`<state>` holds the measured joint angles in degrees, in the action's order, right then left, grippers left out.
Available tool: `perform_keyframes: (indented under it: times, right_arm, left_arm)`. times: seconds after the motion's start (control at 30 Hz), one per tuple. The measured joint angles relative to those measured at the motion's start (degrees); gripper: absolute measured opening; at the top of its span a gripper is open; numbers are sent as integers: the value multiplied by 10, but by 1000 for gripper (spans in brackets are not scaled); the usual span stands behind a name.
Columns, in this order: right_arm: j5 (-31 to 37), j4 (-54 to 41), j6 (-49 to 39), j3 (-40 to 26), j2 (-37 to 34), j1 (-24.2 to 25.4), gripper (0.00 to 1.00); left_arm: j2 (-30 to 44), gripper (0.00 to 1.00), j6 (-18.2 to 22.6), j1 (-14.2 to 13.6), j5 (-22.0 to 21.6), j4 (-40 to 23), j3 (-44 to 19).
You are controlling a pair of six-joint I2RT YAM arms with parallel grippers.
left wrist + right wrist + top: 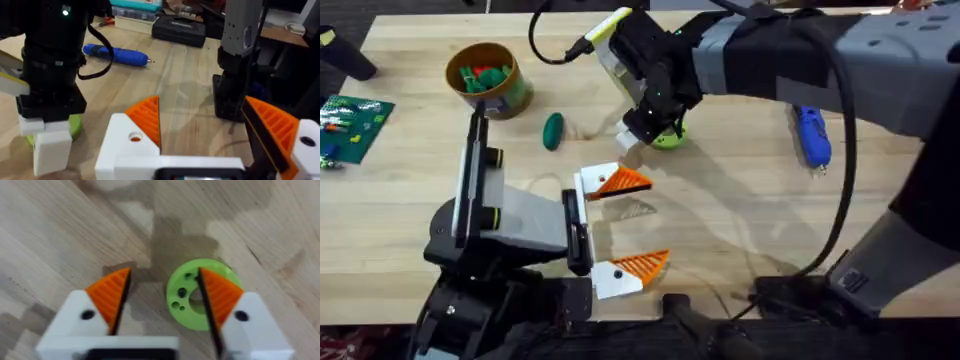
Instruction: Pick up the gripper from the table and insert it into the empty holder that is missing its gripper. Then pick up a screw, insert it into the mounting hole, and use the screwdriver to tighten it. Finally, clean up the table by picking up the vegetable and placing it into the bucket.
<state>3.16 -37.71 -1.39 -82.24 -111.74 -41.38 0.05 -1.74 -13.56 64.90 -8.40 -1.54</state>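
A pale wooden desk (740,230) carries everything; no legible writing or brand shows on any item. The right claw (160,297), reaching toward the middle of the far edge, hangs with fingers apart over a lime-green ring (186,297). The left claw (617,225) sits near the front edge, its orange-tipped fingers spread wide and holding nothing. The bucket (488,78) stands at the far left corner. The screwdriver (812,134) lies toward the right edge. The vegetable (553,131) rests between bucket and ring.
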Motion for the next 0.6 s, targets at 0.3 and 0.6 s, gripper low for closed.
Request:
perform_keyframes:
  times: [0.3, 0.6]
  right_arm:
    - [0, -1, -2, 0, 0, 0, 993]
    - [1, -28, -2, 0, 5, 0, 993]
  left_arm:
    - [0, 987, 0, 0, 0, 0, 0]
    - [0, 986, 0, 0, 0, 0, 0]
